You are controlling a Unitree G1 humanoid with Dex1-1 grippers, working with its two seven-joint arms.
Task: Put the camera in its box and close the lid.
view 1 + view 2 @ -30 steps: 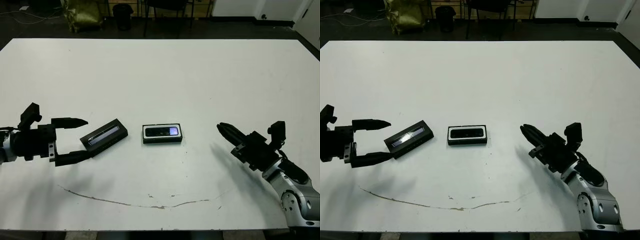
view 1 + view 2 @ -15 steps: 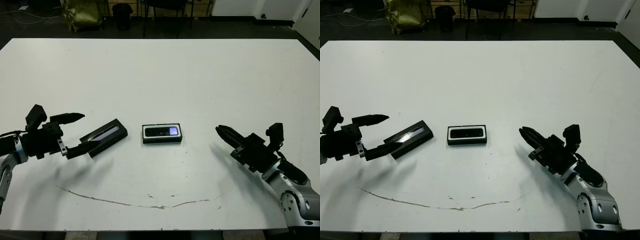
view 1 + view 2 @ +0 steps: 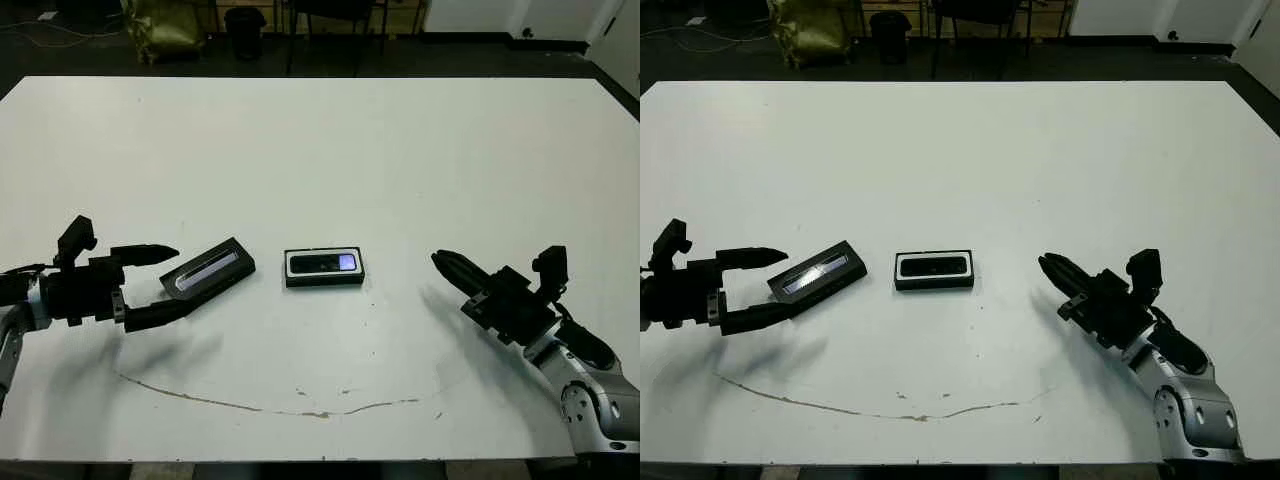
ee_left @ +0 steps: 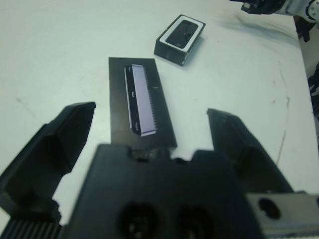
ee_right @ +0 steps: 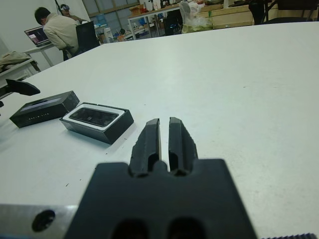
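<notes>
Slim black bar-shaped camera (image 3: pixel 323 263) lies in white-lined black box (image 3: pixel 325 281); left gripper (image 3: pixel 170 279) fingers spread around panelled black lid (image 3: pixel 208 273), right gripper (image 3: pixel 441 261) fingers clenched empty.

White matte bench (image 3: pixel 330 150), marked by a thin brownish curved line near its front edge. Black rectangular lid (image 3: pixel 208 272) bore a greyish-lilac long panel. Shallow black box (image 3: pixel 324 268) showed a white inner rim around a glossy black bar-shaped camera (image 3: pixel 323 264) with a bluish glint. Both tools were black: left tool (image 3: pixel 165 281), right tool (image 3: pixel 446 264).
</notes>
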